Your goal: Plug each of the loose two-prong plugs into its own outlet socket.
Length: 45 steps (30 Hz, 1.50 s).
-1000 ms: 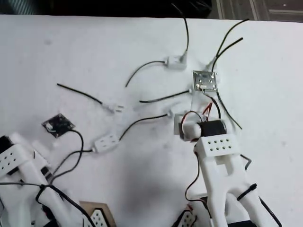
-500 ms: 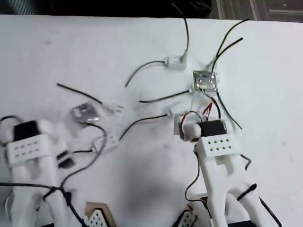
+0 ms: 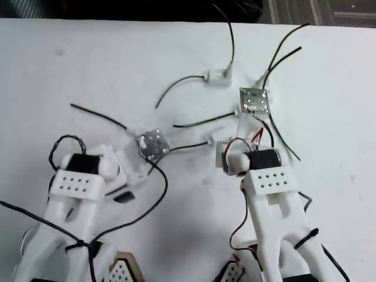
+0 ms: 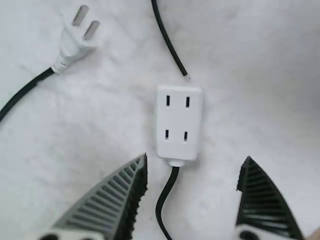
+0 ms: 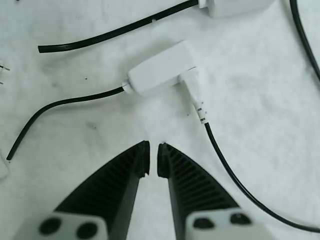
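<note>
We list the left gripper (image 4: 195, 160), spread wide over the white table (image 4: 270, 60). The cord end of a four-slot outlet socket (image 4: 179, 122) lies between its fingertips, touching neither. A loose two-prong plug (image 4: 75, 37) lies near. The right gripper (image 5: 152, 146) is nearly closed and empty, near a second white socket block (image 5: 159, 75).

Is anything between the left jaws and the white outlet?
Nothing blocks it. The white outlet lies just ahead of the open left gripper; only the outlet's own black cord runs between the jaws.
</note>
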Each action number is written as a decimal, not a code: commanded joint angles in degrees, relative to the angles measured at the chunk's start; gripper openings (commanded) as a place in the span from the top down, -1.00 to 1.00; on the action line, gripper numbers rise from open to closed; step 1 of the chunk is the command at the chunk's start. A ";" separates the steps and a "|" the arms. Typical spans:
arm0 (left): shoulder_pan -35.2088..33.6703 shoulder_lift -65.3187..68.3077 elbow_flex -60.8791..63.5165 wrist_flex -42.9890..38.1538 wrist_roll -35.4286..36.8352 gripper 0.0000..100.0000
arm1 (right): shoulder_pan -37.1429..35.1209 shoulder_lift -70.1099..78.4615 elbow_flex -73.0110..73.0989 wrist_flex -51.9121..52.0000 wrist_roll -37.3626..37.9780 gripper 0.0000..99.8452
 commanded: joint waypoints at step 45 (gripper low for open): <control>-3.47 33.01 -14.51 4.31 31.03 0.63 | -0.22 -1.54 0.53 -0.66 0.09 0.93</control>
